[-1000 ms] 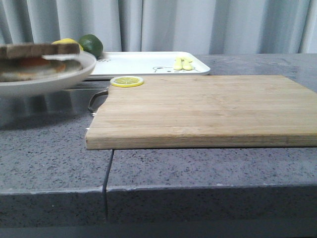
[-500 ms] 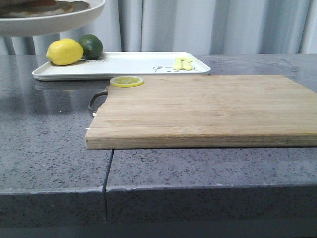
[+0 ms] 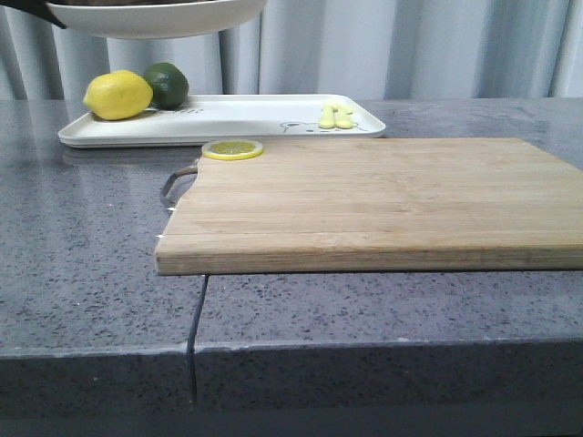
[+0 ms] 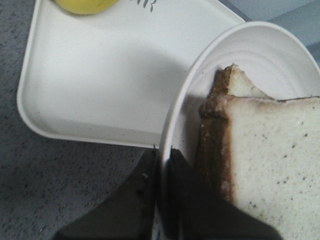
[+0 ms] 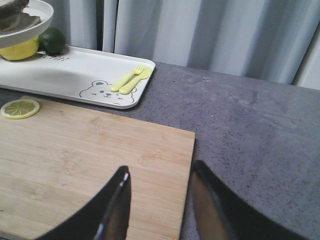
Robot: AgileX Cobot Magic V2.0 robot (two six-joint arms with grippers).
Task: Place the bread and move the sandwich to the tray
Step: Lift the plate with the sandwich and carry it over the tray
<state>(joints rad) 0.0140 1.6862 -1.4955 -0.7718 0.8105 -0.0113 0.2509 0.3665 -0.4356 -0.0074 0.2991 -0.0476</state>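
My left gripper [image 4: 162,152] is shut on the rim of a round white plate [image 4: 180,115], one finger inside the rim and one outside. On the plate lies the sandwich [image 4: 215,135]. Its top slice is the bread [image 4: 275,160], thick and white with a dark brown crust, and a lower slice peeks out beneath it. In the front view the plate [image 3: 155,16] hangs high above the left end of the tray [image 3: 228,118]. The tray [image 4: 100,75] lies below the plate. My right gripper [image 5: 160,175] is open and holds nothing, above the right edge of the cutting board [image 5: 90,160].
A lemon [image 3: 117,95] and an avocado [image 3: 167,84] sit on the tray's left end. A yellow fork and spoon [image 3: 335,116] lie near its right end. A lemon slice [image 3: 232,149] rests on the far left corner of the wooden cutting board [image 3: 364,200]. Curtains hang behind.
The plate with the sandwich has risen from just above the table at the left to the top of the front view and shifted right, over the tray's left end.
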